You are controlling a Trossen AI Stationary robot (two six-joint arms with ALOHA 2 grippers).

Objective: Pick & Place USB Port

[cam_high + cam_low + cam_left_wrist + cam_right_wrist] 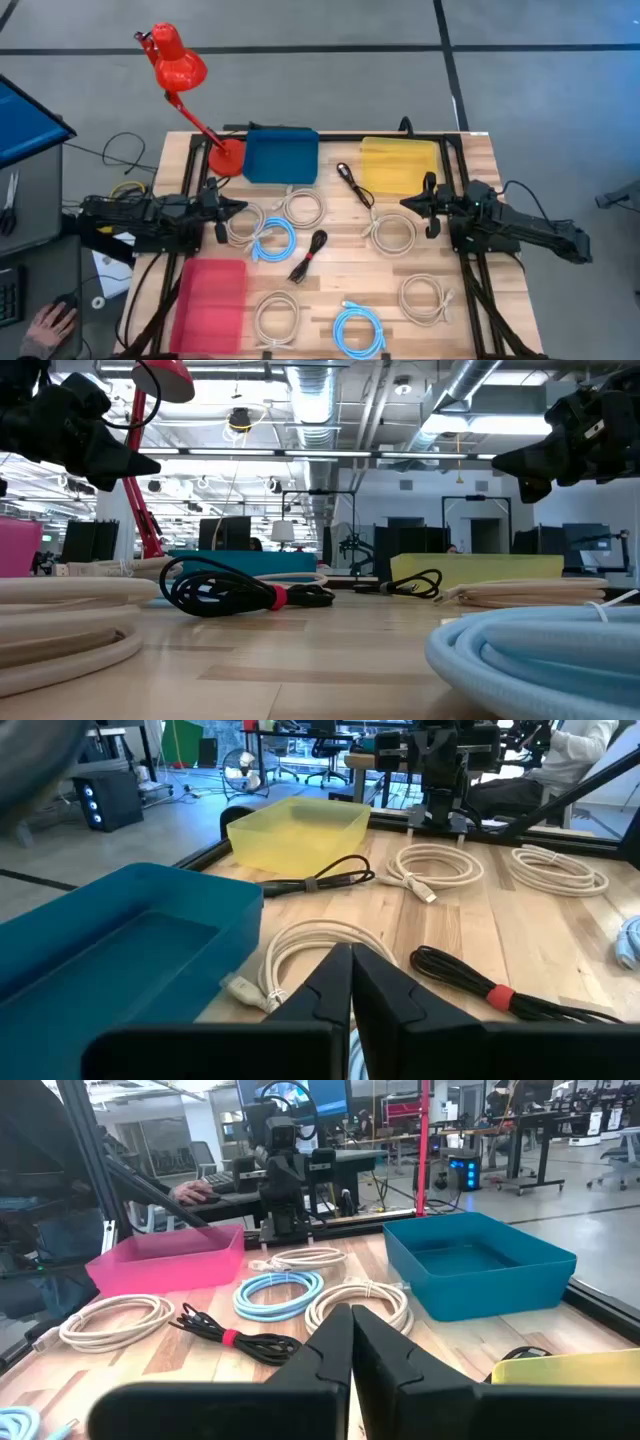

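Observation:
Several coiled cables lie flat on the wooden table: white coils (303, 207), (392, 234), (425, 297), blue coils (272, 241), (359, 329), and two black bundled cables (308, 256), (354, 186). Three bins stand on the table: blue (281, 155), yellow (399, 162), pink (212, 300). My left gripper (240, 206) hovers shut above the table's left side, pointing right; it shows shut in the left wrist view (351, 982). My right gripper (406, 202) hovers shut above the right side, pointing left, also seen in the right wrist view (351, 1342). Neither touches anything.
A red desk lamp (178, 70) stands at the far left corner, its base (226, 157) beside the blue bin. A person's hand (45, 326) rests on a mouse left of the table. Bare wood shows in the middle, between the cables.

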